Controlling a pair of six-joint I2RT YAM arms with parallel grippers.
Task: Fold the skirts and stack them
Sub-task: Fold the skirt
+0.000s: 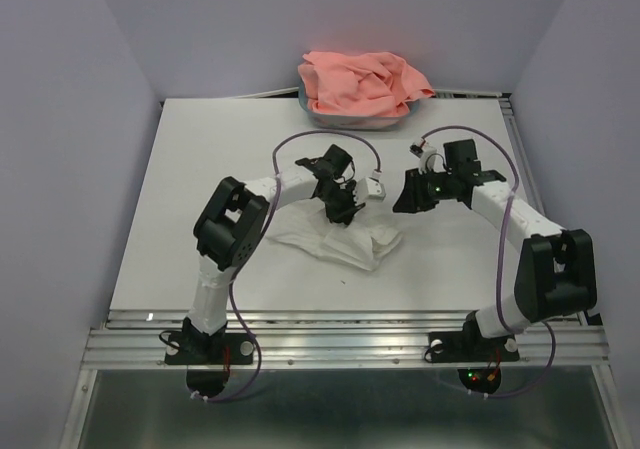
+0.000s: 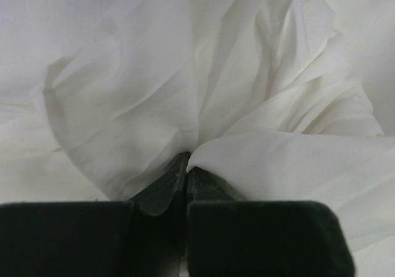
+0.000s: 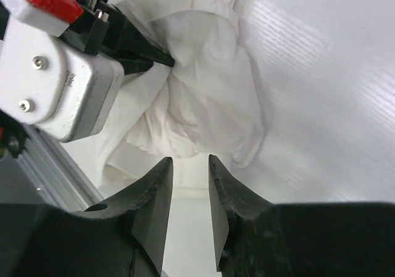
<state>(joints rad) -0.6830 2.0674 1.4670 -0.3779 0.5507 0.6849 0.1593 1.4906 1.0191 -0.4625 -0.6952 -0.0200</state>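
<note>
The white skirt lies crumpled on the table's middle, its fine pleats bunched up. My left gripper reaches down onto its upper edge. Its jaws stand almost together, with cloth gathered and pinched at the tips. My right gripper hovers just right of the white skirt, a short way off it. The right gripper is open, with the white skirt's edge showing between its fingers. The salmon-pink skirt is heaped at the back of the table.
The pink skirt sits in a teal tub against the back wall. The left gripper's wrist housing fills the upper left of the right wrist view. Purple walls close in the table's left and right sides. A metal rail runs along the near edge.
</note>
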